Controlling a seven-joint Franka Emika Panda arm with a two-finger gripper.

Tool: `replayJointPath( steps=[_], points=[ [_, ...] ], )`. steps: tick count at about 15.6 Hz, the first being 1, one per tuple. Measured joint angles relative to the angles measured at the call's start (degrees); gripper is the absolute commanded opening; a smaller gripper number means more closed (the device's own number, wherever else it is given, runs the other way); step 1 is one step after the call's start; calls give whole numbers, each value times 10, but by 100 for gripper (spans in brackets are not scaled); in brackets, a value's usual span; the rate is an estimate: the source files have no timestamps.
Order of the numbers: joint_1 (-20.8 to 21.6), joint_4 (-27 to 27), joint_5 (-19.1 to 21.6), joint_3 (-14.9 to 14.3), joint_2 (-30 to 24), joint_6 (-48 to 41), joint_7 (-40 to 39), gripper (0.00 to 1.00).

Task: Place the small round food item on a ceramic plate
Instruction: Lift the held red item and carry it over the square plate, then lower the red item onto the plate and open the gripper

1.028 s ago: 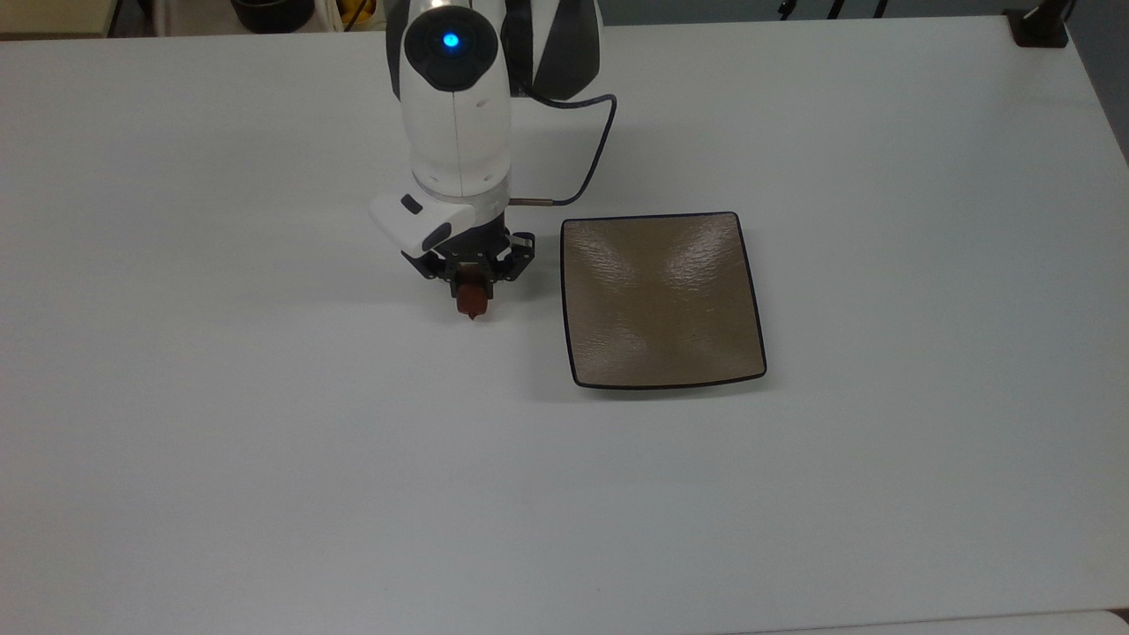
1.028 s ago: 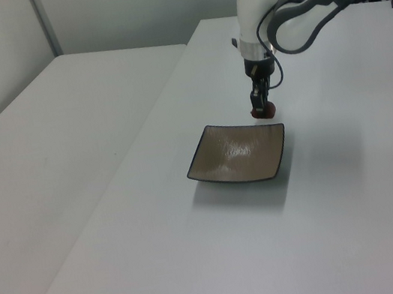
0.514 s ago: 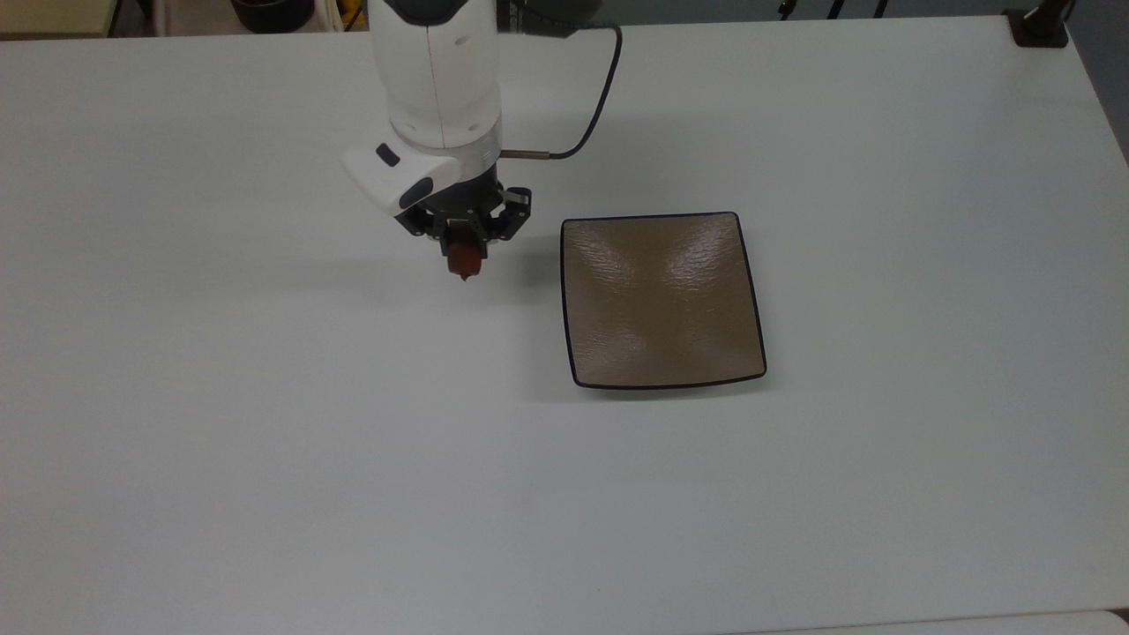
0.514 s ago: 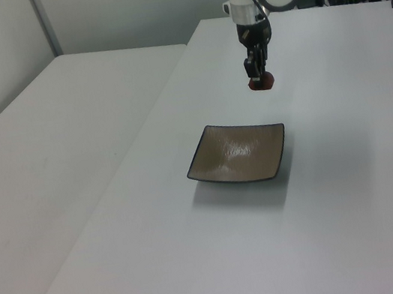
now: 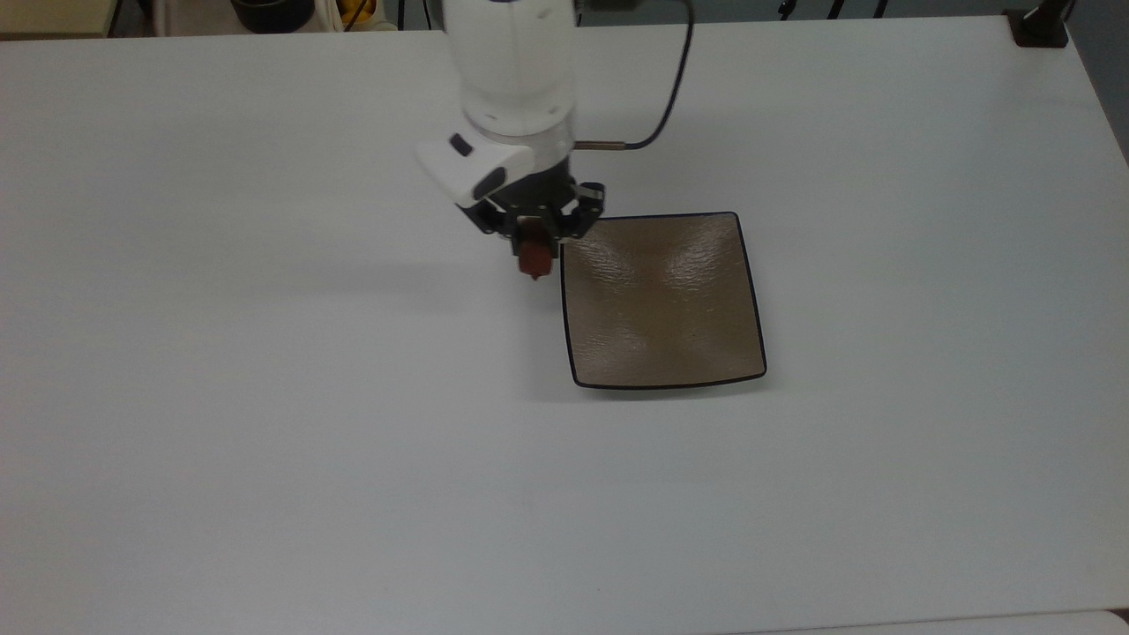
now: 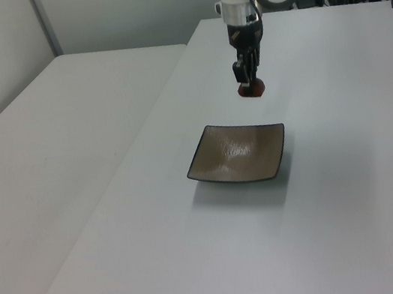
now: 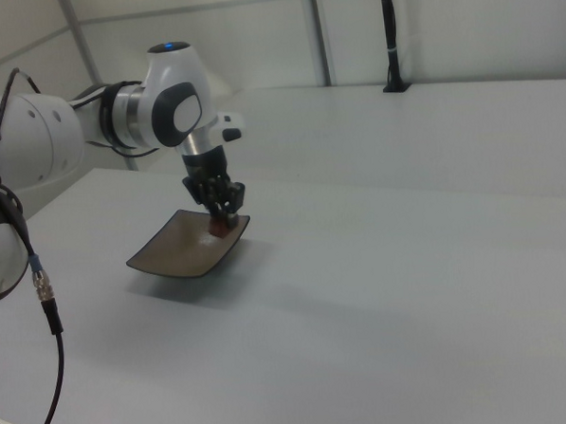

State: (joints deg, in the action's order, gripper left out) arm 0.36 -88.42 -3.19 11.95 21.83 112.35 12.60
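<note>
My gripper hangs in the air, shut on the small round food item, a dark red-brown lump with a tiny tip pointing down. In the top view it sits just left of the upper left corner of the ceramic plate, a square tan-brown plate with a thin dark rim lying flat on the white table. In the left view the food item hangs in my gripper well above the table, beyond the plate. Seen from the right view, the lump in my gripper overlaps the plate.
A black cable loops from the arm's wrist above the table. A black post base stands at the table's far right corner in the top view. A second white table lies at the left view's left.
The gripper, still holding the food item, has risen and then moved right in the top view, ending beside the plate's upper left corner. The plate has not moved.
</note>
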Motion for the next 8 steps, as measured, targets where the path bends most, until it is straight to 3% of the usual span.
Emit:
replayJointPath(
  steps=[6,7,8],
  points=[
    [19,0,-1,50,37,46,40,38],
    [26,0,-3,52,47,63,45,42],
    [33,1,-5,53,57,76,49,52]
  ],
)
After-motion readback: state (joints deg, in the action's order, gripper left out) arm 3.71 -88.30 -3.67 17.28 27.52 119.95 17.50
